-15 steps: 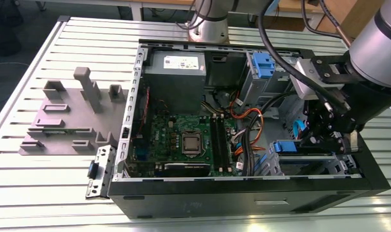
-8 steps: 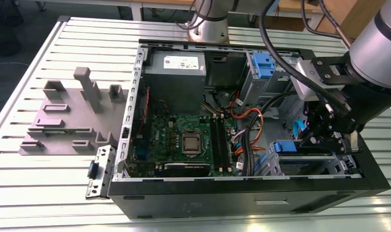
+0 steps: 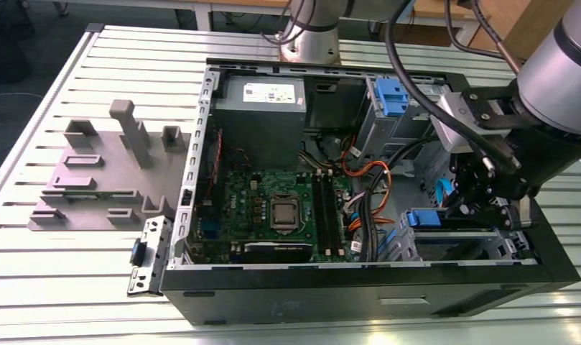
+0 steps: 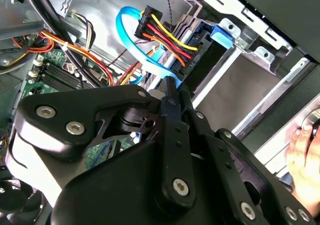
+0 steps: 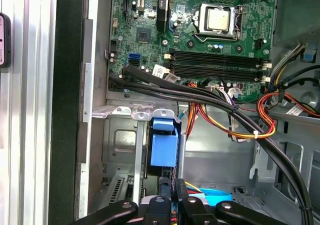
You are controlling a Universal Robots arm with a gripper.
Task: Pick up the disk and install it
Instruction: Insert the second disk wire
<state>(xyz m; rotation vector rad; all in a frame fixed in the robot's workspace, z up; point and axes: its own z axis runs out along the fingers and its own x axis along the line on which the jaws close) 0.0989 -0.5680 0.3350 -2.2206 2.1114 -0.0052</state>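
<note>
Exterior view: hand (image 3: pixel 484 203) down inside open computer case (image 3: pixel 367 287), at 3 o'clock of motherboard (image 3: pixel 271 208); grey slotted holder (image 3: pixel 103 172) on surface (image 3: pixel 41 108) at 9 o'clock. Second wrist view: fingers (image 4: pixel 172 105) nearly together, pressed against disk (image 4: pixel 200 50) in drive bay; person's hand (image 4: pixel 302 155). First wrist view: disk's blue handle end (image 5: pixel 164 147). No legible writing.

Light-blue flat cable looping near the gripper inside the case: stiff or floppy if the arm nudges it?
Probably springy, not limp: the light-blue flat cable holds a free-standing loop in the second wrist view. It looks thin and light, so it should bend aside easily. It may tug the black connector with red, yellow and black wires beside it.
</note>
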